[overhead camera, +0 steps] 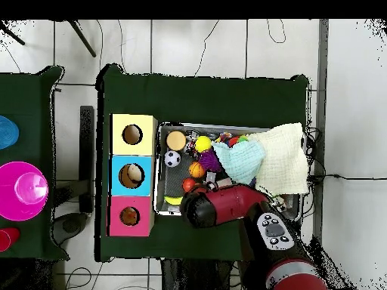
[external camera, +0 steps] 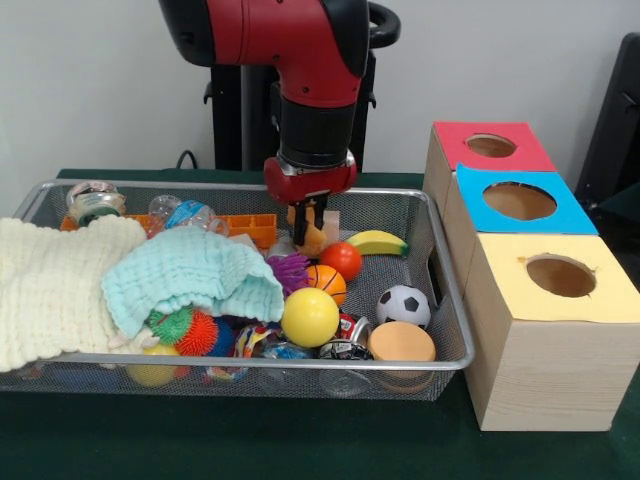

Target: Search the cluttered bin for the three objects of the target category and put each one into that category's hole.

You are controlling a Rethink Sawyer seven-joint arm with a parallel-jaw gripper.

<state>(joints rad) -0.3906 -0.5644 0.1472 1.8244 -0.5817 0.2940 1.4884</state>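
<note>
The silver wire-mesh bin [external camera: 300, 362] holds many toys and two cloths. My gripper [external camera: 311, 224] reaches down into the bin's far middle, right over a small orange-tan toy [external camera: 313, 243]. The toy sits at its tip, and I cannot tell whether it is held. A yellow banana [external camera: 376, 242] and a red-orange ball [external camera: 342, 260] lie just beside it. The red-faced hole [external camera: 490, 146] is on the farthest wooden box, right of the bin, and also shows in the overhead view [overhead camera: 129, 217]. There the arm's red wrist [overhead camera: 200, 208] covers the gripper.
The blue-faced hole [external camera: 519, 201] and the yellow-faced hole [external camera: 560, 276] are on the nearer boxes. The bin also holds a basketball [external camera: 326, 283], yellow ball [external camera: 310, 317], soccer ball [external camera: 403, 305], orange disc [external camera: 401, 342], mint cloth [external camera: 190, 275] and cream cloth [external camera: 50, 290].
</note>
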